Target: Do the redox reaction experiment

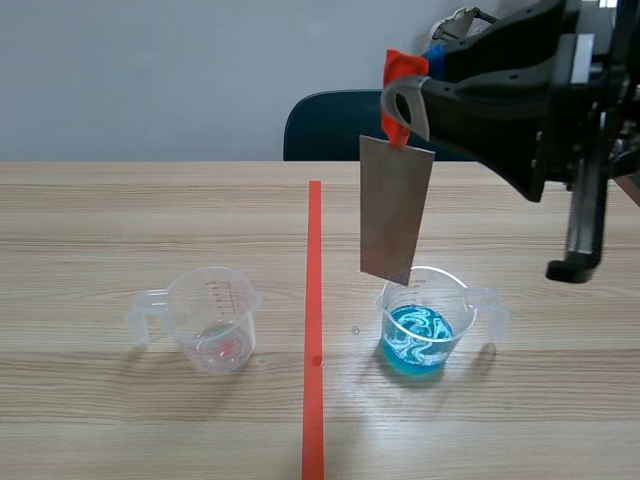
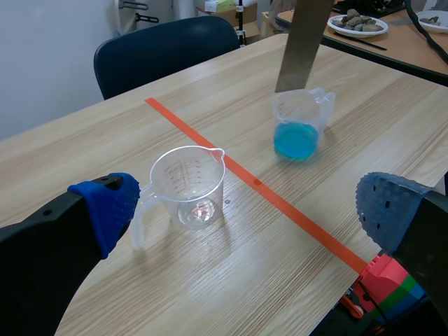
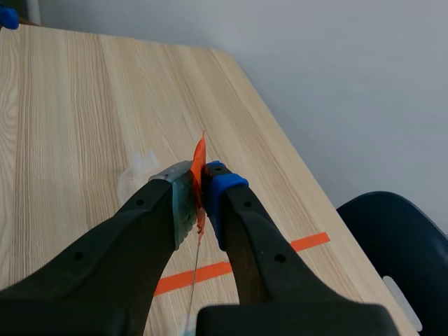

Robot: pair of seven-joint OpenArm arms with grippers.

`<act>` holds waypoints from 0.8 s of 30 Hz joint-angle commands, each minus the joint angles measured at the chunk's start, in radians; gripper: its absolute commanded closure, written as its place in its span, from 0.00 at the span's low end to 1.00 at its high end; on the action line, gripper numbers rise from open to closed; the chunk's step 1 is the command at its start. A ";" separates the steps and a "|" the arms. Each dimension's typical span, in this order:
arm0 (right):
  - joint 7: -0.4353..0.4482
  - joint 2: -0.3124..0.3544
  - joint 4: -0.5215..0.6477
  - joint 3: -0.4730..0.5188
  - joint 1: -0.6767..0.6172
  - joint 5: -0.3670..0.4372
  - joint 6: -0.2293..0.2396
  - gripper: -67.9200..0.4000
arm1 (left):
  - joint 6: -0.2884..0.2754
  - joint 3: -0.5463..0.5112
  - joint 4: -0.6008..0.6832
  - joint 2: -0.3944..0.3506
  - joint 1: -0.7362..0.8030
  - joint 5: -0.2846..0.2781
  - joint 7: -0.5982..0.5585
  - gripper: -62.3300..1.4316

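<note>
The right gripper sits in the upper right of the scene view. Its fingers are clamped on the orange-red tab at the top edge of the metal plate, and the right wrist view confirms this, showing the tab pinched between the two pads. Holding by the tab lets the plate hang vertically with its whole face exposed, and it keeps the fingers well above any liquid. The plate hangs right of centre, and its lower edge is just above the rim of the blue-liquid beaker. It does not appear to have entered the blue liquid. This alignment suits a straight descent into the beaker, which is judged to be the step in hand. The beaker mouth is wider than the plate, but any swing or tilt risks striking the rim and tipping the beaker. A clear beaker stands on the surface at lower left, across the red tape line and well apart from the blue one. It appears nearly empty. The left gripper hovers near this clear beaker with its fingers wide apart, holding nothing.
</note>
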 commanded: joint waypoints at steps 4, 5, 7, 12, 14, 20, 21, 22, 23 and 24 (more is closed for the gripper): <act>0.076 0.047 -0.028 0.045 -0.019 0.011 0.050 0.98 | 0.002 0.005 0.009 0.005 0.002 -0.006 -0.017 0.00; 0.090 0.052 -0.040 0.053 -0.021 0.011 0.062 0.98 | 0.002 0.005 0.009 0.005 0.002 -0.006 -0.016 0.00; 0.114 0.058 -0.061 0.061 -0.021 0.010 0.079 0.98 | 0.002 0.005 0.009 0.005 0.002 -0.006 -0.017 0.00; 0.133 0.068 -0.088 0.068 -0.020 0.010 0.132 0.98 | 0.002 0.005 0.009 0.004 0.002 -0.006 -0.014 0.00; 0.132 0.068 -0.093 0.069 -0.020 0.010 0.137 0.98 | 0.002 0.005 0.009 0.004 0.002 -0.006 -0.014 0.00; 0.132 0.068 -0.122 0.095 -0.020 0.008 0.161 0.98 | 0.002 0.005 0.009 0.004 0.002 -0.006 -0.014 0.00; 0.132 0.068 -0.126 0.101 -0.020 0.003 0.161 0.98 | 0.002 0.005 0.009 0.004 0.002 -0.006 -0.014 0.00; 0.132 0.068 -0.130 0.107 -0.020 0.002 0.163 0.98 | 0.002 0.005 0.009 0.004 0.002 -0.006 -0.014 0.00; 0.132 0.068 -0.134 0.115 -0.020 0.002 0.170 0.98 | 0.002 0.005 0.009 0.004 0.002 -0.006 -0.014 0.00; 0.132 0.068 -0.137 0.124 -0.020 0.002 0.183 0.98 | 0.002 0.005 0.009 0.004 0.002 -0.006 -0.014 0.00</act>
